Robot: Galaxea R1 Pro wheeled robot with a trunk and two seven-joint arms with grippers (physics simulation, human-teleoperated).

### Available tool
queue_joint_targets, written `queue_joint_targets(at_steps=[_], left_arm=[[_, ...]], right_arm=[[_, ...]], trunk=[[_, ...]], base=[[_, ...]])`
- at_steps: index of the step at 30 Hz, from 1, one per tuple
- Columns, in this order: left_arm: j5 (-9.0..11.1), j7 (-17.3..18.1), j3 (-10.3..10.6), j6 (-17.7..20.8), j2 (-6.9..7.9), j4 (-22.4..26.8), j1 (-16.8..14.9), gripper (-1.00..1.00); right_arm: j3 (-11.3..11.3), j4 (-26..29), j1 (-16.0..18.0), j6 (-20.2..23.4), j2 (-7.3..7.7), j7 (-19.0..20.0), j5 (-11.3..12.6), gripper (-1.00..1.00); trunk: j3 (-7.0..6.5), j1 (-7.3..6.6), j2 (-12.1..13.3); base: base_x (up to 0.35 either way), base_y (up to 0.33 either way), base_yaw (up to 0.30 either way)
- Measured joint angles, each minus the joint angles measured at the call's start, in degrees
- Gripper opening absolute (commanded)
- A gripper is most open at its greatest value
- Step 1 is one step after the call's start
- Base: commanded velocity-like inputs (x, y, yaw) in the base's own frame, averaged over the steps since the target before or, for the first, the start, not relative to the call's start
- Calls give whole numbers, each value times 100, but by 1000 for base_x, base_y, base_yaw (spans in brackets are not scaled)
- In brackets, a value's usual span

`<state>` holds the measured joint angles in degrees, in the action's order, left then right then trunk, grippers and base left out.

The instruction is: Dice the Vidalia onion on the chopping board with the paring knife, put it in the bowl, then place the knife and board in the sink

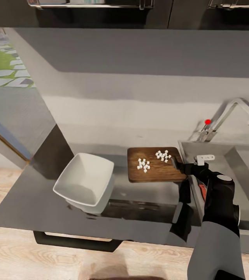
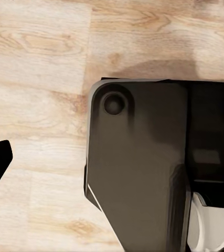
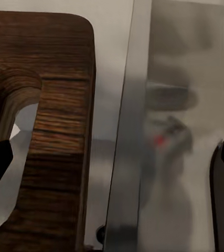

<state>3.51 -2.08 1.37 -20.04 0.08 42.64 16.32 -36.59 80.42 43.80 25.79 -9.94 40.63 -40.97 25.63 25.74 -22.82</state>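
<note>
Right wrist view: right claw (image 3: 112,157) spread wide, empty, over chopping board (image 3: 59,105) edge and sink (image 3: 185,131).

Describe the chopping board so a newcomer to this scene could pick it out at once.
On the dark grey countertop, look just beside the steel sink, to the left of the chrome tap. The chopping board lies there: dark brown wood, flat, scattered with white onion dice, unlike the white bowl further along.
</note>
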Motion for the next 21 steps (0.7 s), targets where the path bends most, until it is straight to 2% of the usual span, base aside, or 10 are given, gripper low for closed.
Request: queue_joint_targets(at_steps=[15,21], left_arm=[[0,0,4,0,1,5,0,100],[0,1,4,0,1,4,0,100]], right_arm=[[0,-17,-1,-1,0,-2,-1,100],[0,10,0,12,0,-4,93,100]], trunk=[[137,1,0],[181,-1,-3]], base=[[25,29,0],[0,10,0]])
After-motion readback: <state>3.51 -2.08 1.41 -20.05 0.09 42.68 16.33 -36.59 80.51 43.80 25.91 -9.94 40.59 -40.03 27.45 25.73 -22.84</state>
